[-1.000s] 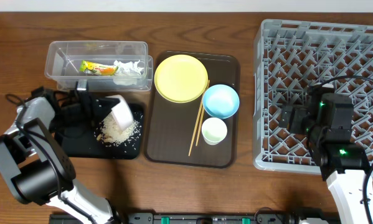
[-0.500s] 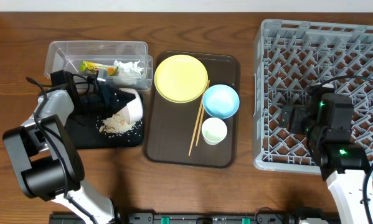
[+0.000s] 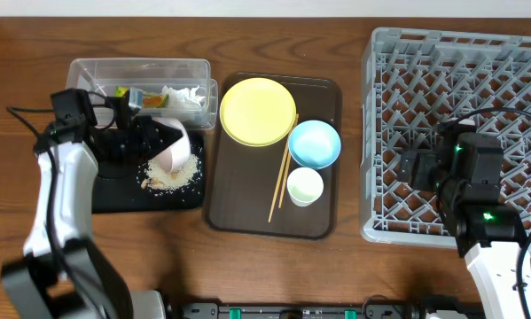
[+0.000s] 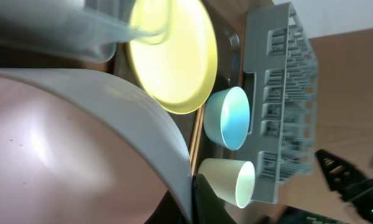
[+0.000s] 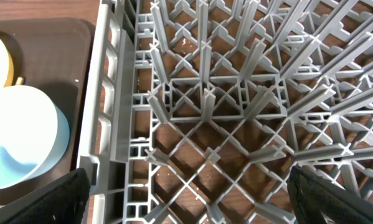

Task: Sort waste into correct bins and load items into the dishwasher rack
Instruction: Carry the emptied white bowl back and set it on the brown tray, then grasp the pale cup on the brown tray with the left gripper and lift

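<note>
My left gripper is shut on the rim of the white bowl, which is tipped on its side over the black tray and the heap of beige crumbs. The bowl fills the lower left of the left wrist view. The clear tub behind holds the snack wrapper and white tissue. The yellow plate, light blue bowl, white cup and chopsticks lie on the brown tray. My right gripper is open and empty over the grey rack.
The brown tray sits between the black tray and the rack. The rack's left wall stands beside the blue bowl. Bare wooden table lies in front of the trays. Cables trail beside both arms.
My left arm has swung back and left, and the white bowl has moved a little toward the clear tub, tipping over the crumbs. The right arm has not moved.
</note>
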You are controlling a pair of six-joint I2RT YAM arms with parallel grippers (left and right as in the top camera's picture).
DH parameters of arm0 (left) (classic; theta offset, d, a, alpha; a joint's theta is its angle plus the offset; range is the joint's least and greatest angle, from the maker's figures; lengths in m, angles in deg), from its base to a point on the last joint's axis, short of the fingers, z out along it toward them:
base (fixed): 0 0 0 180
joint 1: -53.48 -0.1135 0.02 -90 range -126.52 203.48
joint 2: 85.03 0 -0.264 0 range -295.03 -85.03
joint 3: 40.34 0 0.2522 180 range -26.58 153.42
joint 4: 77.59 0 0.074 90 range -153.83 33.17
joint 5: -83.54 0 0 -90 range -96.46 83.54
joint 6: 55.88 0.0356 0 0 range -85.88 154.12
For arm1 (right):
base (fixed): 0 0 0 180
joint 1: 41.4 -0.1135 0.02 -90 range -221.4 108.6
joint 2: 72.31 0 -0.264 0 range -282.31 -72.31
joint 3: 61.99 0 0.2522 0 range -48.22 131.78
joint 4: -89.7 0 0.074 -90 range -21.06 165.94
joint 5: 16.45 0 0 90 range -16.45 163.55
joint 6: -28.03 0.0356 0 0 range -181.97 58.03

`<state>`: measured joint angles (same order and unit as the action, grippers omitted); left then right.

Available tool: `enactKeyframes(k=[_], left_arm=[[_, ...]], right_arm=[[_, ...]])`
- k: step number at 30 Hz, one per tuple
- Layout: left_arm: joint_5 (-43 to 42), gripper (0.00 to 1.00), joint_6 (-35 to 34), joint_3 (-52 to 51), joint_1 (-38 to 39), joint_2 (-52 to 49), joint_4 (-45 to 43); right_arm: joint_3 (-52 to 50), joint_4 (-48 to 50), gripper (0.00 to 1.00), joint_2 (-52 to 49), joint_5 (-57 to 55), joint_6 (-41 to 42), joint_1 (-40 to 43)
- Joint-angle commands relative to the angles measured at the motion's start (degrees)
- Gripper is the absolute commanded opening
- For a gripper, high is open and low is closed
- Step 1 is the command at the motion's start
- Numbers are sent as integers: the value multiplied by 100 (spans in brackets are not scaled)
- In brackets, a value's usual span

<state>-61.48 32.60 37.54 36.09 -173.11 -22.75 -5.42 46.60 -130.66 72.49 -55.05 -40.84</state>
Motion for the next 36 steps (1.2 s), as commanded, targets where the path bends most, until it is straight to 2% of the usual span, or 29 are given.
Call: enactKeyframes(k=[1,6,12,18,25,30,31,33,36], left_arm=[[682,6,-9,42,437,461,20],[1825,6,-7,39,1561,603,24],[3442,6,-7,39,3150,302,22],[3727,6,-9,37,4284,-177,-48],[4074,8,-11,33,4673,-815,-90],[4050,17,-11,33,4673,-925,-90],[4050,27,-11,35,4673,-922,-90],[4050,40,-11,50,4671,-920,-83],[4050,46,-11,173,4673,-817,55]], right_arm=[[122,0,99,20,2,-57,-63],[122,2,99,20,2,-57,-63],[122,0,99,20,2,-57,-63],[122,0,99,20,2,-57,-63],[122,-4,99,20,2,-57,-63],[122,-2,99,20,2,-57,-63],[122,-2,99,20,2,-57,-63],[122,-2,99,20,2,-57,-63],[122,-4,99,20,2,-57,-63]])
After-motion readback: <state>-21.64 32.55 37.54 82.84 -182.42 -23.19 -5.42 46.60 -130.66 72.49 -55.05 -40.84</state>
